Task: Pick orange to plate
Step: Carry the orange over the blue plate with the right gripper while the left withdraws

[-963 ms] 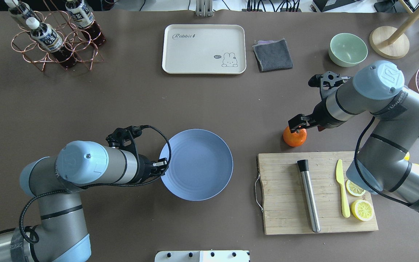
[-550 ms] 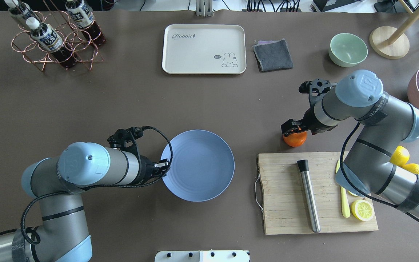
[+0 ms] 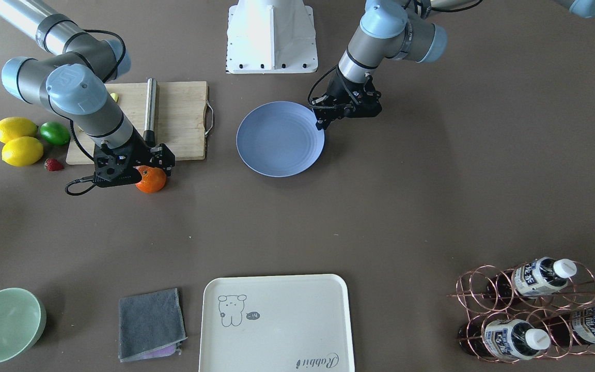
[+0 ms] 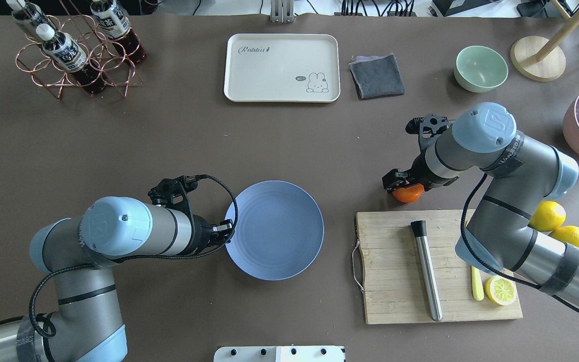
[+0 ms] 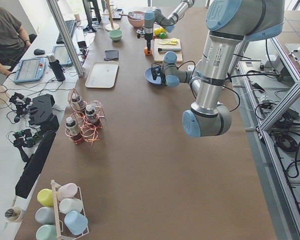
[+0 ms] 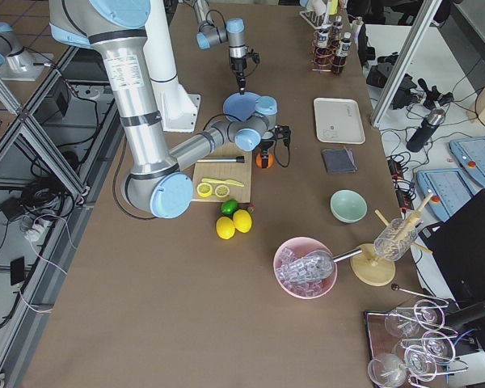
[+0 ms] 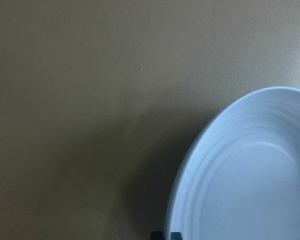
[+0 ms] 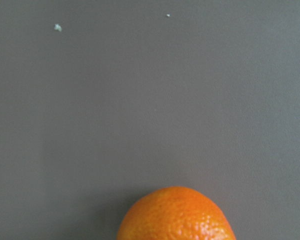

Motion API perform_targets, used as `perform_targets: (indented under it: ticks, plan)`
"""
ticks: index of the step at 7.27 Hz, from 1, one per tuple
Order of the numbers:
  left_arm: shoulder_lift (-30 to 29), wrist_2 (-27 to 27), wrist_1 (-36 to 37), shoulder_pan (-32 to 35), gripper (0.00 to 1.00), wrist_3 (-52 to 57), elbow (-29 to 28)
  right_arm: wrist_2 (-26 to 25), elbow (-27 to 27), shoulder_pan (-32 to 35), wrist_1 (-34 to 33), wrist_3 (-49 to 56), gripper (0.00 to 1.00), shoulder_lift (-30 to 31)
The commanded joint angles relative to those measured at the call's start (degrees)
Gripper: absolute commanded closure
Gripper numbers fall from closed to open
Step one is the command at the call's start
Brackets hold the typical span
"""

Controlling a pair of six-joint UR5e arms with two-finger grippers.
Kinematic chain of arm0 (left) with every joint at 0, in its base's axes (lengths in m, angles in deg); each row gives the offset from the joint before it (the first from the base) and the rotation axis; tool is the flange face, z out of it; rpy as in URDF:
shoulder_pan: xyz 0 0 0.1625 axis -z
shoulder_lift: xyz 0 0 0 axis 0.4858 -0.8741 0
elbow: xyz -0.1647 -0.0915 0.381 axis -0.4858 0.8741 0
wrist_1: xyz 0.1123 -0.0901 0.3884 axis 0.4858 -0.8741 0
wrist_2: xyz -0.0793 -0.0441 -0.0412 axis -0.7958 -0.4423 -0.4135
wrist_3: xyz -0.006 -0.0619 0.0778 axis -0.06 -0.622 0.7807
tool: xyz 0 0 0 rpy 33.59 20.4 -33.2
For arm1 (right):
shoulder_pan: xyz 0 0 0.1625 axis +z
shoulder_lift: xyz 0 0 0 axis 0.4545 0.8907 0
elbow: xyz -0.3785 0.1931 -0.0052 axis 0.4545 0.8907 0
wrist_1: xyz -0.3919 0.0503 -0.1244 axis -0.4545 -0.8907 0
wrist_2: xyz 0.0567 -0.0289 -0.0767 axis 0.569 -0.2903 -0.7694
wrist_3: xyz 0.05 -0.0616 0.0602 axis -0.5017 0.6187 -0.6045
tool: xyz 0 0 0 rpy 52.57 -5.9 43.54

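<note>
The orange (image 4: 410, 194) lies on the brown table just beyond the cutting board, and it fills the bottom centre of the right wrist view (image 8: 175, 215). My right gripper (image 4: 401, 185) hangs low over it, open, with its fingers out of the wrist camera's sight; from the front the orange (image 3: 152, 180) peeks out under the gripper (image 3: 142, 168). The blue plate (image 4: 279, 236) rests mid-table. My left gripper (image 4: 226, 230) is shut on the plate's near-left rim (image 7: 190, 200), its dark fingertips (image 7: 174, 235) together at the edge.
A wooden cutting board (image 4: 395, 281) carries a steel rod (image 4: 426, 271), a yellow knife (image 4: 477, 289) and a lemon half (image 4: 500, 290). Two lemons (image 4: 547, 216) and a lime (image 3: 55, 133) lie near the right arm. Cream tray (image 4: 282, 68), grey cloth (image 4: 377, 75), green bowl (image 4: 480, 68) and bottle rack (image 4: 68, 45) line the far side.
My right arm has moved slightly left and down, so the gripper now covers more of the orange. The plate has slid slightly to the right with my left gripper.
</note>
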Motion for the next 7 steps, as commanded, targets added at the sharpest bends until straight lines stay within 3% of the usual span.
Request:
perform_targets:
  ticks: [1, 2, 5, 7]
  plan:
    - [-0.2, -0.1, -0.1, 0.0, 0.33, 0.1, -0.1, 0.0, 0.0, 0.0, 0.0, -0.2, 0.91, 0.0]
    - [-0.2, -0.3, -0.1, 0.4, 0.28, 0.2, 0.5, 0.2, -0.4, 0.2, -0.1, -0.3, 1.00, -1.1]
    - [3.8, -5.2, -0.2, 6.6, 0.27, 7.9, 2.6, -0.2, -1.4, -2.2, -5.5, -10.8, 1.00, -12.0]
    - [10.9, -6.0, -1.1, 10.7, 0.26, 17.9, 3.0, -7.7, -1.5, -11.3, -9.6, -19.0, 1.00, -19.0]
